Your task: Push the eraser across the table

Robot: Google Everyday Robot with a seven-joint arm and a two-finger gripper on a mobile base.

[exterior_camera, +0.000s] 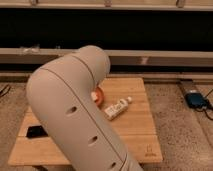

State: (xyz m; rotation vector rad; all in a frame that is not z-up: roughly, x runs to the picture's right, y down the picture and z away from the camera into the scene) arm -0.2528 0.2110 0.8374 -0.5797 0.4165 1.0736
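The end effector is nowhere in view: the robot's bulky white arm (75,115) bends across the middle of the scene and runs out of the bottom edge, so whether the end effector is spread, pressed together or pinching anything cannot be told, nor what it touches. The eraser (36,131), a small flat black block, lies alone near the left edge of the bamboo-topped desk (135,135), partly tucked behind the arm's near side and with nothing seen in contact with it. Farther right, a white labelled tube (117,108) rests at an angle near the middle of the desk, and an orange object (99,96) peeks out from behind the arm just beside it. A small dark logo (148,151) marks the desk's near right corner, and a blue device (196,99) sits on the speckled floor to the right. The push appears already begun; the step in hand looks like the slide to the left. The next move likely calls for keeping the end effector down at desk level and sweeping the eraser further left across the planks, clear of the tube.
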